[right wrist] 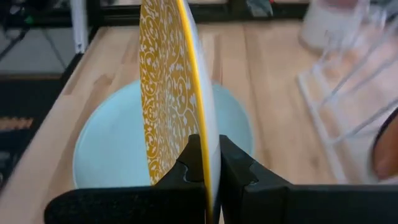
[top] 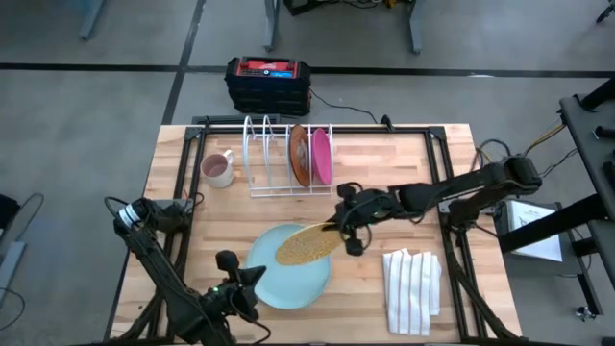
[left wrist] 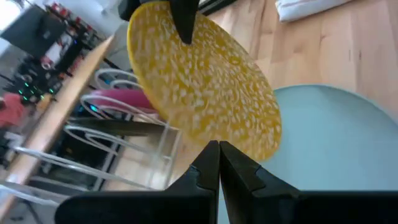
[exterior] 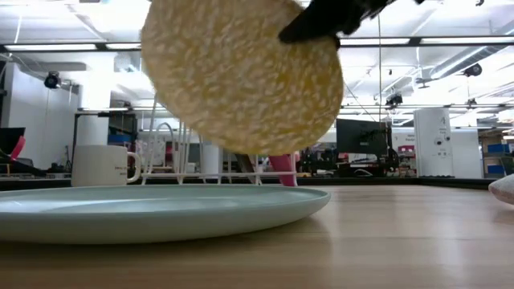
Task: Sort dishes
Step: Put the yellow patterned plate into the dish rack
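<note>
My right gripper (top: pixel 338 229) is shut on the yellow speckled plate (top: pixel 306 245), which hangs tilted above the pale teal-blue plate (top: pixel 288 274). The teal plate lies flat on the table. The orange-brown plate (top: pixel 299 154) and the magenta-pink plate (top: pixel 321 156) stand on edge in the white wire rack (top: pixel 264 154) at the far side. My left gripper (left wrist: pixel 219 149) is shut and empty at the near left, just beside the teal plate's near-left rim. My right gripper pinches the yellow plate's rim (right wrist: pixel 205 146) between its two fingers, one finger on each face. The fingers slant down from the table's right side. The plate is lifted clear and tilted, its free edge (exterior: pixel 241 148) lowest above the teal plate.
A white mug (top: pixel 218 168) stands left of the rack. A white striped folded cloth (top: pixel 413 284) lies at the near right. A black and red box (top: pixel 268 82) sits beyond the table's far edge. Bare wood lies between the rack and the teal plate.
</note>
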`<state>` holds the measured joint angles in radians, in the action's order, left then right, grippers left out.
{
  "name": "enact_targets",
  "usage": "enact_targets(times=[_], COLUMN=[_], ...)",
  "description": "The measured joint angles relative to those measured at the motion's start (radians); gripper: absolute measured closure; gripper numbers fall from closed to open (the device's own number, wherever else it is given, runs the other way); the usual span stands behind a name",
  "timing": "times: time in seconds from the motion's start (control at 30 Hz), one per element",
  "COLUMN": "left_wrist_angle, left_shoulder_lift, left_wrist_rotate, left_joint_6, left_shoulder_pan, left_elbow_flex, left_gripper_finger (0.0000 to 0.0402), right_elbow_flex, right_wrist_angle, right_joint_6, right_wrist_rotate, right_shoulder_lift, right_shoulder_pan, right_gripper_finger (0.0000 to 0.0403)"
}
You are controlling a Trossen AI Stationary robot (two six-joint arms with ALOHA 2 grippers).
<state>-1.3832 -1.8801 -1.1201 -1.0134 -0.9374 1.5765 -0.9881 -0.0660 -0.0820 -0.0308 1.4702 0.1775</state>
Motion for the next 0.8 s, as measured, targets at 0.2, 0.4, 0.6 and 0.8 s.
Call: enact_targets(times=[0.2, 0.4, 0.6, 0.8], left_wrist_angle=[-0.185, -0.188, -0.188, -0.189], left_shoulder_lift=[0.001, 0.022, 0.043, 0.07], left_wrist_rotate=[-0.011, -0.027, -0.038, -0.01], left_joint_6=[0.011, 0.118, 0.142, 0.265], left_shoulder_pan=[-0.001, -0.001, 0.0, 0.002], left_elbow_flex=[0.054, 0.038, 0.031, 0.031], left_gripper_finger=[0.0401, 0.0401, 0.0401, 0.0401], right_elbow_flex=[0.0, -0.129, -0.361, -0.532], right_wrist_angle=[-0.063, -0.227, -0.454, -0.615], right_joint_6=[0.223, 0.386, 0.566, 0.899], right_wrist_rotate=[0.001, -0.095, -0.163, -0.148], right_shoulder_lift=[-0.126, -0.209, -0.187, -0.123], right_shoulder_pan=[0.002, -0.001, -0.042, -0.122], right_gripper_finger=[0.0403, 0.0403, 0.0403, 0.0403])
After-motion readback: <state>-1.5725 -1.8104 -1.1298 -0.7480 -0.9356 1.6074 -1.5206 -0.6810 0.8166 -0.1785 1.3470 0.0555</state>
